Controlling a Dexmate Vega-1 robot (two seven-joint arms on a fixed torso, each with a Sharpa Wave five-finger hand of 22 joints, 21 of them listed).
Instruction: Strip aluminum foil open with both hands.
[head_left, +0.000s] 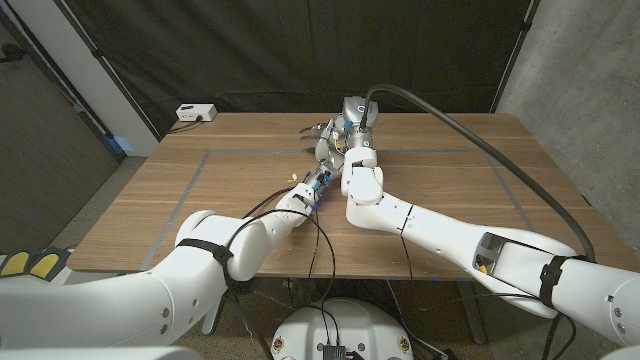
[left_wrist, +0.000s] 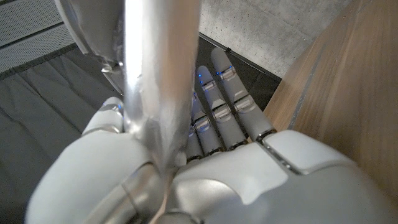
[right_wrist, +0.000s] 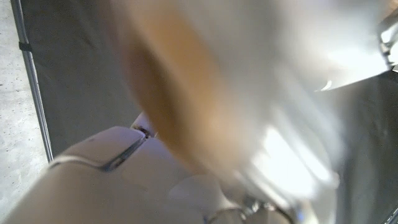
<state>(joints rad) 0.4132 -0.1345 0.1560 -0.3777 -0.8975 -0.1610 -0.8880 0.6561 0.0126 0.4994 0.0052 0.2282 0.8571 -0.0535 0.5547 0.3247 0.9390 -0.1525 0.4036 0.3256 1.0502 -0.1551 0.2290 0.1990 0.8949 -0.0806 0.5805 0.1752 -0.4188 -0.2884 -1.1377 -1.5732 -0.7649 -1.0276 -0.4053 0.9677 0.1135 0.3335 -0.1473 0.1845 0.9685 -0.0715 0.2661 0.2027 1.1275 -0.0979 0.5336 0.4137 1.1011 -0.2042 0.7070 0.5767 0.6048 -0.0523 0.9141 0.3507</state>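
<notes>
Aluminum foil, crumpled silver, at mid-table above the wooden table: held between left hand and right hand, both gripping it.

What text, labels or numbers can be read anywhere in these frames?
None readable.
White box at the table's far left corner: no legible marking at this size.
Foil in the left wrist view: bare metal, no print.
Right wrist view: too blurred to read anything.
</notes>
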